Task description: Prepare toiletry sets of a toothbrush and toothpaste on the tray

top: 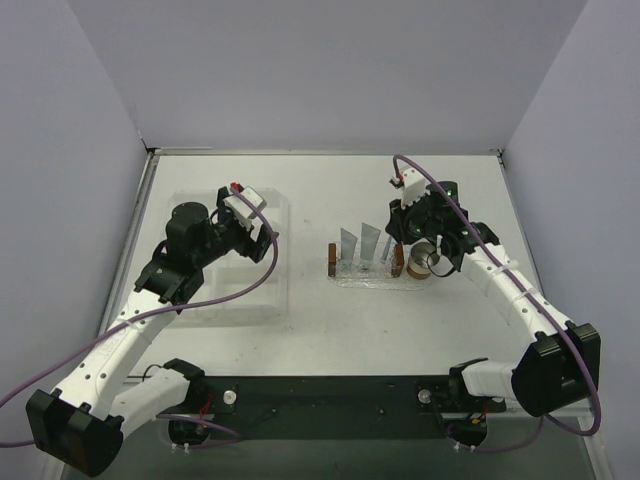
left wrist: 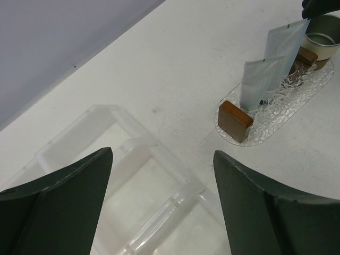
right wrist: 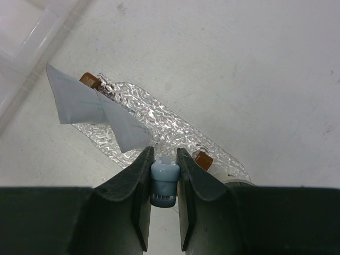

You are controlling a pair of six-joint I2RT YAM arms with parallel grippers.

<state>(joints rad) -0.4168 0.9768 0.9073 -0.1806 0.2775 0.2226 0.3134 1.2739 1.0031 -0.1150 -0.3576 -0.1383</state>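
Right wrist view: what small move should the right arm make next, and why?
Probably lower the right gripper toward the tray and release: it clamps the blue toothbrush over the tray, where two toothpaste tubes already stand.

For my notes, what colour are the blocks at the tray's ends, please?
The blocks are brown, seen best in the left wrist view.
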